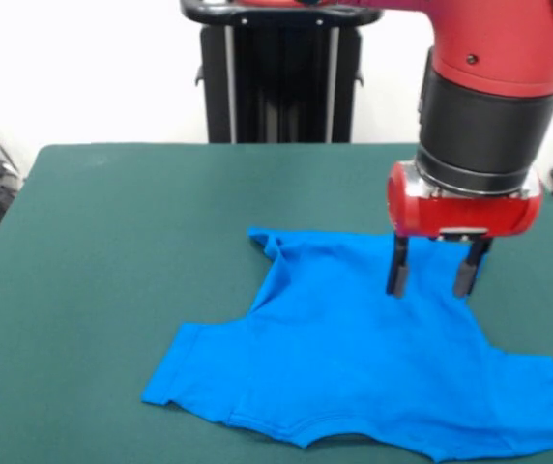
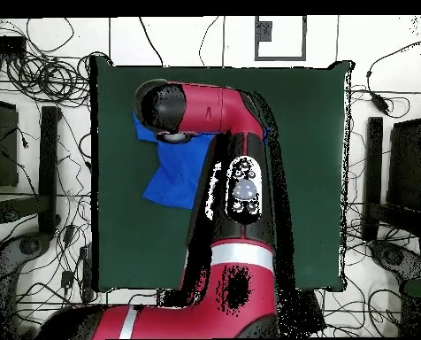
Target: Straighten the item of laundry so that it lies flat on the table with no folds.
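The item of laundry (image 1: 354,358) is a bright blue short-sleeved T-shirt lying on the dark green table (image 1: 112,251), neckline toward the near edge, sleeves out to both sides. Its far hem corner at the left is bunched and folded over. My gripper (image 1: 431,280) hangs over the shirt's far right part, open, its two dark fingers (image 1: 397,275) well above the fabric with nothing held between them. In the overhead view the arm covers most of the shirt (image 2: 174,177), and the gripper itself is hidden under the wrist.
The shirt's right sleeve reaches the picture's right edge in the front view. Bare table (image 2: 307,159) spreads wide on the side away from the shirt. Cables and stands (image 2: 50,168) lie on the floor around the table.
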Robot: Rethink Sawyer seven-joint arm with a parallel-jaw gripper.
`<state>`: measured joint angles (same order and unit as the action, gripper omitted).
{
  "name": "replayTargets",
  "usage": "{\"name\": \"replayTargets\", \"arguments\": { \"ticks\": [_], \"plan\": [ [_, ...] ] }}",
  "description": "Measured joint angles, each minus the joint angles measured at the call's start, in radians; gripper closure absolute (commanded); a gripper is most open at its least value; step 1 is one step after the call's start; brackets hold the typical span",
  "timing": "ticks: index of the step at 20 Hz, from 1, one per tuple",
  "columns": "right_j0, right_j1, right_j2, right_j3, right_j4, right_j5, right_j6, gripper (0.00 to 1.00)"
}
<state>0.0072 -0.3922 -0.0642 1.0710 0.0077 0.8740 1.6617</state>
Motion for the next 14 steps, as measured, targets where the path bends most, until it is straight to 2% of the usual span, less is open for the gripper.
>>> {"name": "replayTargets", "arguments": {
  "ticks": [8, 14],
  "plan": [
    [0.0, -0.044, 0.001, 0.139, -0.051, -0.06, 0.0, 0.0],
    [-0.003, -0.072, 0.003, 0.199, -0.054, -0.061, 0.0, 0.0]
  ]
}}
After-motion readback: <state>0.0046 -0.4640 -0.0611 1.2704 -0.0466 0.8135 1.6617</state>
